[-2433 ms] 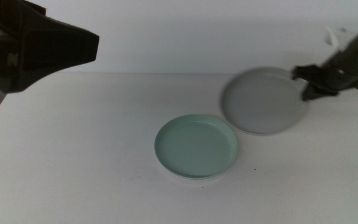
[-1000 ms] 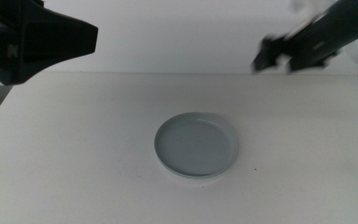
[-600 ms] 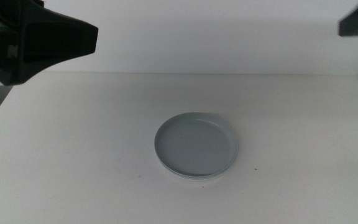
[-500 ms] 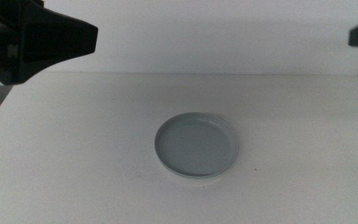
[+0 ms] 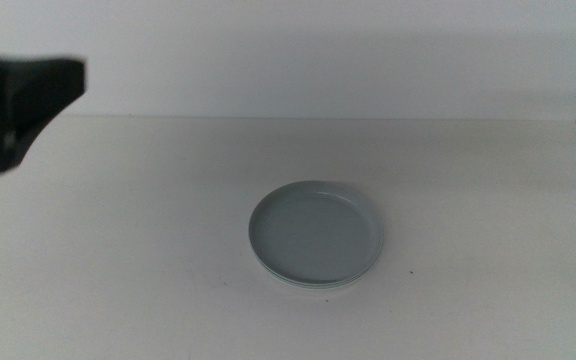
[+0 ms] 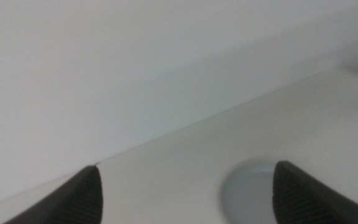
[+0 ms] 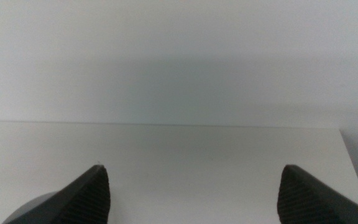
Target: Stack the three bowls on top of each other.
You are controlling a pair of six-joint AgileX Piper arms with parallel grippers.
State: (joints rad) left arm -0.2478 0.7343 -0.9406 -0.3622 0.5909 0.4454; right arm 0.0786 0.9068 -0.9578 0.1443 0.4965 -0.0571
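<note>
- Since the three shallow round plastic bowls now sit nested as one low pile just below the centre of the middle view, the grey one shows on top and only thin pale rim edges of those beneath peek out at the pile's lower edge; which lies directly under the grey cannot be told
- Nesting dishes of equal size like this keeps the pile flat and steady on the white table, so the stacking looks complete as a judgement from how they lie
- At the upper left of the middle view the left end effector appears as a dark blurred block, well apart from the pile; in the left wrist view its two dark jaws stand wide apart with nothing between them, and the grey top dish shows between them farther off
- No part of the right arm appears in the middle view; in the right wrist view the right end effector has its jaws spread wide and empty, facing bare table and wall, with a sliver of the grey dish beside one jaw
- Both arms holding nothing and standing clear suits a finished stack: no contact remains that could nudge it
</note>
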